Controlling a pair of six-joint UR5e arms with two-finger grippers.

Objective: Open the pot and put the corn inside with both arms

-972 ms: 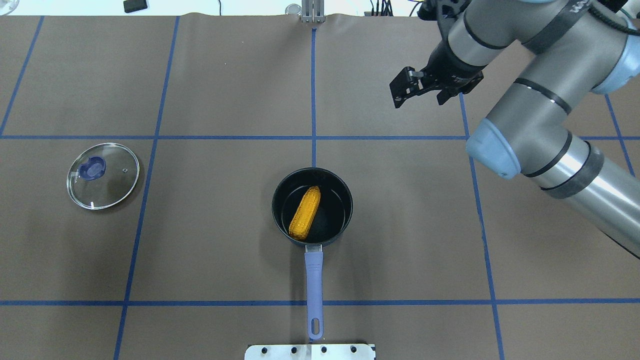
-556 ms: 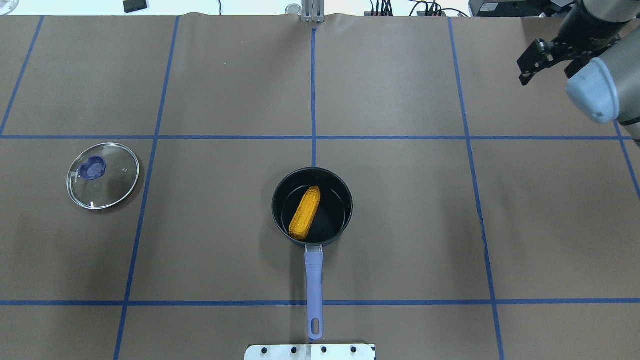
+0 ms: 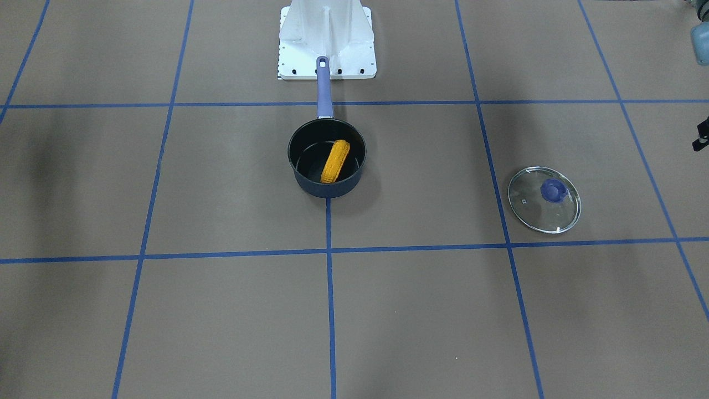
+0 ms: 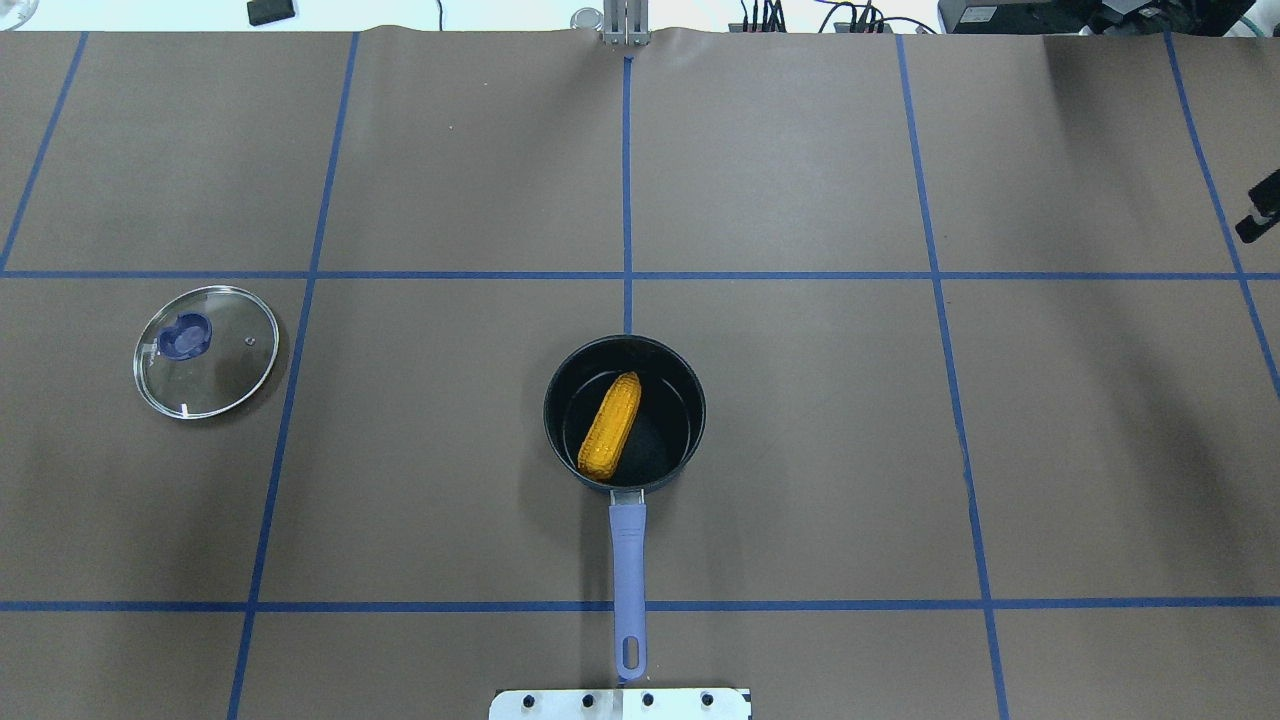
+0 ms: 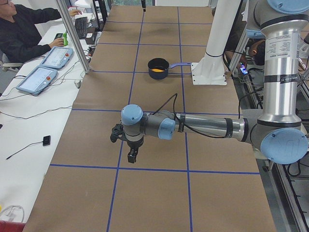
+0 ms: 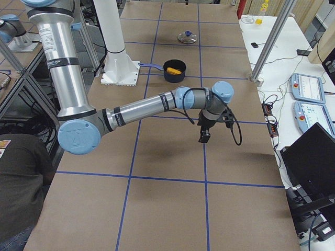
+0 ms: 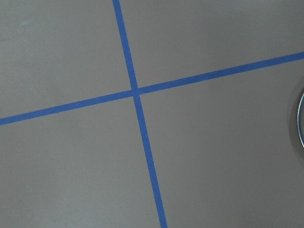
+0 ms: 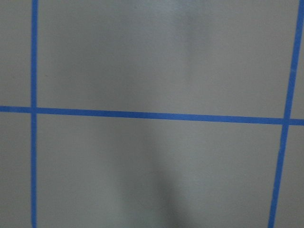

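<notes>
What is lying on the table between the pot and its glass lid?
Nothing but bare brown table, crossed by one blue tape line, separates the pot from the lid; the overhead view shows it clearly.

A brown paper-covered table [image 4: 800, 450] gridded with blue tape [image 4: 627, 200] carries a lavender-handled dark navy saucepan [image 4: 668, 425] at centre, a round glass lid [image 4: 206, 351] well off at nine o'clock, and a white metal base plate [image 4: 620, 704] at six.
</notes>
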